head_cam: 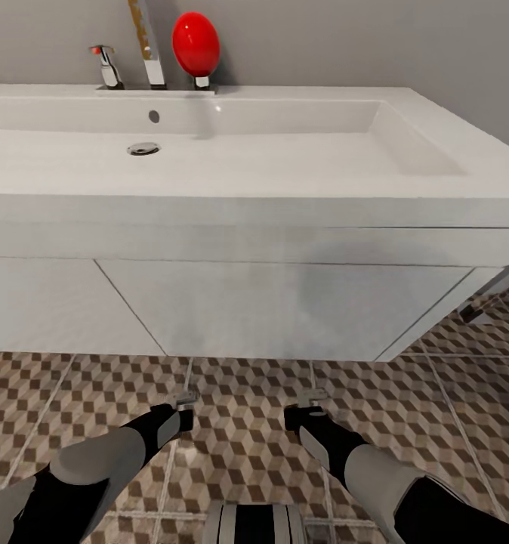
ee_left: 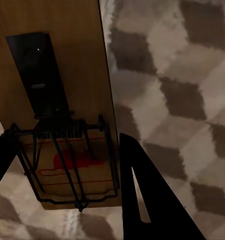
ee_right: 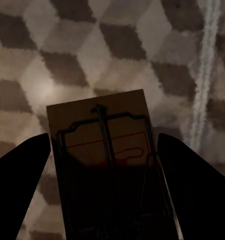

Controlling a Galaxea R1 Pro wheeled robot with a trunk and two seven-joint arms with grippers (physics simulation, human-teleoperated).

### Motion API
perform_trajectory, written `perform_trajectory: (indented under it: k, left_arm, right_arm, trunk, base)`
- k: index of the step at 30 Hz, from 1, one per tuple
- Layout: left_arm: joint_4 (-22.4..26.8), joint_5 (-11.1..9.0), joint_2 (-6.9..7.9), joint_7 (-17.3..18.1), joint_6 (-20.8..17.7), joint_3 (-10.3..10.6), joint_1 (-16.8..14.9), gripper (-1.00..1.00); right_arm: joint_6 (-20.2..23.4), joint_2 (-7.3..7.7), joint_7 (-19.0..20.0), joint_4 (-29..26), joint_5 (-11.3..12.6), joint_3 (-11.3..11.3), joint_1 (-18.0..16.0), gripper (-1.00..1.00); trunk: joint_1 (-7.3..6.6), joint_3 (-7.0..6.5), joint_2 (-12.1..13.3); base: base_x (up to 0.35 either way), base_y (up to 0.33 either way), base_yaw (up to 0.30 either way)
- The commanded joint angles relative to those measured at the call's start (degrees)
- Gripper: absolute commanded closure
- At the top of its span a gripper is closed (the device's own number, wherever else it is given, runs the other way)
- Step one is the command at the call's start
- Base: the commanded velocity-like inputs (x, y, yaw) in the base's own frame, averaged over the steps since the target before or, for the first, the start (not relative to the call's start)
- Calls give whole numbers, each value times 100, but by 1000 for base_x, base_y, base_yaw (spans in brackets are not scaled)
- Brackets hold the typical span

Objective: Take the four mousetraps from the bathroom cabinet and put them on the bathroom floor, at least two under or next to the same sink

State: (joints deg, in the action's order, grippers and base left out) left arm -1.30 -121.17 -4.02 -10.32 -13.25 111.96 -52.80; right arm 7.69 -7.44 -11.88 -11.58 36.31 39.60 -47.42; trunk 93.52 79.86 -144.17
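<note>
Both arms reach forward from the lower corners of the head view, forearms grey and white, wrists black, angled inward toward the floor just in front of the bathroom sink [head_cam: 285,302]. The left gripper [head_cam: 185,396] and the right gripper [head_cam: 315,394] hang low over the bathroom floor [head_cam: 247,446], near the lower centre of the frame and a little apart from each other.

In the left wrist view the two dark fingers [ee_left: 152,200] stand spread, with a mousetrap [ee_left: 67,125] between them: a flat wooden board with a black plate, a coiled spring, a wire bail and a red printed mark. Whether the fingers press on it I cannot tell. In the right wrist view the dark fingers [ee_right: 192,185] flank a second mousetrap [ee_right: 107,160] of the same make, wood with black wire and red print; contact cannot be made out there either. Behind both traps lies the tile, printed in brown, beige and white cubes with pale grout.

The sink is a white, box-shaped wall-hung unit with a flat front and a shallow rectangular basin holding a chrome drain [head_cam: 143,149]. On its back ledge stand a chrome faucet [head_cam: 108,69] and a glossy red egg-shaped object [head_cam: 195,44] on a small metal base.
</note>
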Motion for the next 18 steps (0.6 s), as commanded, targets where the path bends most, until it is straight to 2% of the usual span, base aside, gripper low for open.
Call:
perform_trajectory:
  k: [1, 5, 8, 11, 15, 18]
  left_arm:
    - [-11, -30, -6, -5, -31, 51, -2, 100]
    - [-16, -30, -16, -5, -26, 59, -2, 100]
    - [-25, -30, -27, 14, -18, 62, -13, 100]
    - [-24, -28, -100, 31, 42, 66, -172, 100]
    - [-16, -21, -150, 35, 529, 72, -231, 100]
    - [-6, -15, -182, 36, 1056, 78, -243, 100]
  right_arm:
    - [32, 4, -41, -42, 34, 48, -8, 100]
    - [31, 6, -45, -197, 34, 48, -99, 100]
    - [31, 6, -49, -296, 34, 48, -226, 100]
    - [35, 6, -78, -348, 39, 39, -568, 100]
    - [33, 1, -84, -356, 42, 32, -701, 100]
    - [19, 5, -86, -354, 42, 31, -732, 100]
  trunk:
    - [1, 26, -3]
    - [12, 115, -8]
    - [12, 115, -8]
    - [12, 115, -8]
    - [12, 115, -8]
    - [12, 115, -8]
  base:
    - [0, 0, 0]
    - [0, 0, 0]
    - [0, 0, 0]
    - [0, 0, 0]
    - [0, 0, 0]
    - [0, 0, 0]
